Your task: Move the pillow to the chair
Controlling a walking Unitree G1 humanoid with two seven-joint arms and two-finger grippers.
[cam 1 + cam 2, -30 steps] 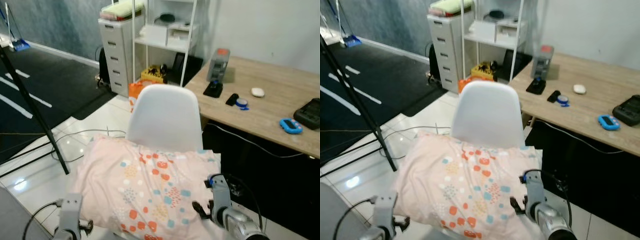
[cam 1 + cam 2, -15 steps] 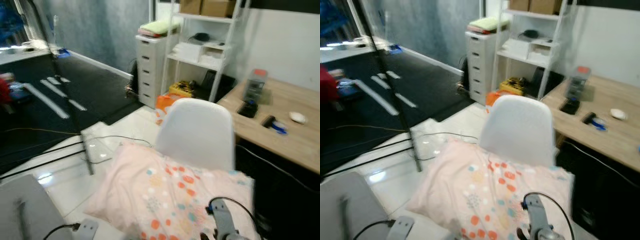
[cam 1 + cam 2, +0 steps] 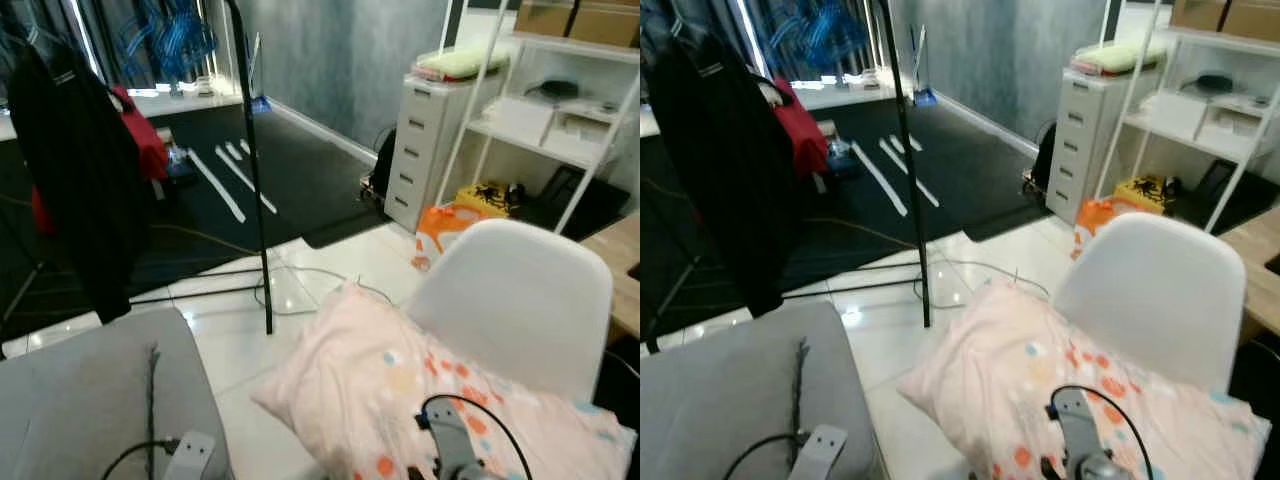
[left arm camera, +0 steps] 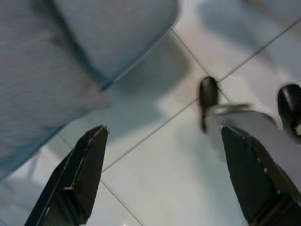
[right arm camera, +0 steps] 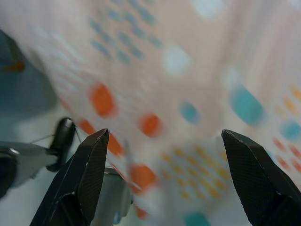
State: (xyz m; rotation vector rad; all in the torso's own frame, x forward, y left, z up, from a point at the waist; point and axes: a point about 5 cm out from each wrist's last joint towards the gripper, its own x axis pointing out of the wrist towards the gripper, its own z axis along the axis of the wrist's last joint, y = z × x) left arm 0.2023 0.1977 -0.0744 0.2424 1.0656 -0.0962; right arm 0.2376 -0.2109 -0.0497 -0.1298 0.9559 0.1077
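White floor tiles (image 3: 230, 340), grey upholstery at lower left. We see the pale pink pillow with orange and teal dots (image 3: 400, 390) lying on the white moulded plastic chair (image 3: 515, 300), against its backrest. Right end effector (image 5: 164, 174) spread wide just above the fabric; left end effector (image 4: 164, 174) spread over the floor. We judge the pillow light, soft and floppy; best pinched at a corner or edge seam.

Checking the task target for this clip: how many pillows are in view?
1. The pink spotted pillow lies on the white chair, against its backrest, under the open right hand. Others may sit outside the frame.
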